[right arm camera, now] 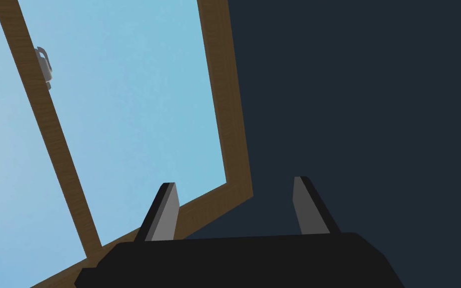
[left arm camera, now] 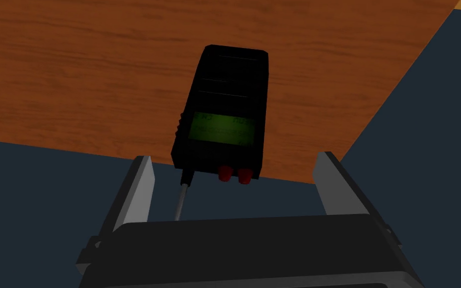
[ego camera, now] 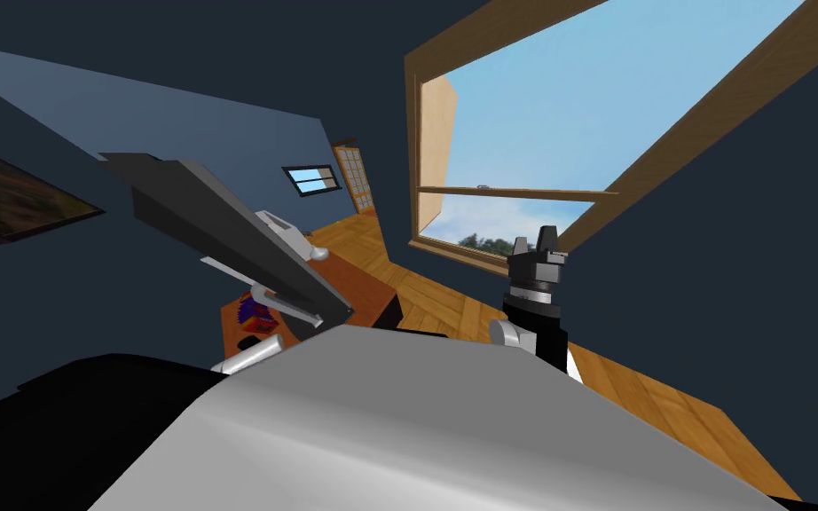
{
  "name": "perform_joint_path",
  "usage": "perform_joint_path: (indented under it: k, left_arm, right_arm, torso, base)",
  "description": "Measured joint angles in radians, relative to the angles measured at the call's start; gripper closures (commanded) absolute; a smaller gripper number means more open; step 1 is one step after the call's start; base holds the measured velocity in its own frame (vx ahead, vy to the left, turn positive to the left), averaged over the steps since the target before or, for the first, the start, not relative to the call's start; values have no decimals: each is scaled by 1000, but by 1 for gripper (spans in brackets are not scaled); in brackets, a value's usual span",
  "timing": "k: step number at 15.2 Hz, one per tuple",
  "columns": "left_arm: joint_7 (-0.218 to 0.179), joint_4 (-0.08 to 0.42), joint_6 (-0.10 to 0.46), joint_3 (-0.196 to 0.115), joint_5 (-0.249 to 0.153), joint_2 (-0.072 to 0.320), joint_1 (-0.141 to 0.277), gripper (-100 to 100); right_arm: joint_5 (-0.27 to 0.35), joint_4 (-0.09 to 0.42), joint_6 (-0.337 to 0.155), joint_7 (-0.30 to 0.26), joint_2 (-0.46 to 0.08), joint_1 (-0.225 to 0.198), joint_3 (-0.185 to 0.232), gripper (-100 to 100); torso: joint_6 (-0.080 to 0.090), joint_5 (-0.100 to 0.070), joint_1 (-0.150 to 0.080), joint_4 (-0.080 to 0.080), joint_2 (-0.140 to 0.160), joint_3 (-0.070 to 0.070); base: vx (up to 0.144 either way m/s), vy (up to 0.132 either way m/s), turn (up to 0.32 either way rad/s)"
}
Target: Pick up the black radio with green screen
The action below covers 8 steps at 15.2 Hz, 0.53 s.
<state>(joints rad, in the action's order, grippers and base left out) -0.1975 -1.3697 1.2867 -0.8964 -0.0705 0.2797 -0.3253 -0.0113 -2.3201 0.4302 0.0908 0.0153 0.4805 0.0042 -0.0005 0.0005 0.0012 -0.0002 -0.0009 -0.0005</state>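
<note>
The brown wooden table (left arm camera: 74, 75) ends just ahead of my left gripper (left arm camera: 235, 157). The black radio (left arm camera: 222, 115) lies flat at that edge, centred just beyond the 2 spread fingers (left arm camera: 137, 190), untouched. My right gripper (right arm camera: 234, 181) is raised and also spread.

Table: reddish-brown wooden table (ego camera: 367, 288), long grain across the top, dark blue beyond its edge in the left wrist view.
Item on table: small purple, red and orange thing (ego camera: 255, 312) at the near end; kind not clear.
Window: large window with brown wooden frame (ego camera: 412, 133), pale blue sky, dark green treetops (ego camera: 487, 241) at the lower edge.
Latch: small grey latch (ego camera: 484, 186) on the crossbar.
Floor: light orange wooden plank floor (ego camera: 438, 306).
Walls: dark blue walls (ego camera: 753, 222).
Left wall: dark framed picture (ego camera: 17, 200).
Far end: small blue-paned window (ego camera: 312, 179) just beside a pale glazed door (ego camera: 356, 177).
</note>
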Motion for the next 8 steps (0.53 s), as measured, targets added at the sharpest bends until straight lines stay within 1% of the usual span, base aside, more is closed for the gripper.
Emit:
perform_joint_path:
  k: [3,4,8]
  left_arm:
    - [-5,30,-39,13,6,-5,2,-100]
    - [-6,31,-43,14,7,-6,3,100]
    - [-6,29,-44,14,7,-4,3,100]
  right_arm:
    - [0,0,0,0,0,0,0,0]
    - [0,0,0,0,0,0,0,0]
    - [0,0,0,0,0,0,0,0]
  torso:
    - [0,0,-1,0,-1,0]
    - [0,0,-1,0,0,0]
    - [-1,3,2,0,1,0]
  base:
    - [4,-4,12]
    - [0,0,0]
    - [-1,0,-3]
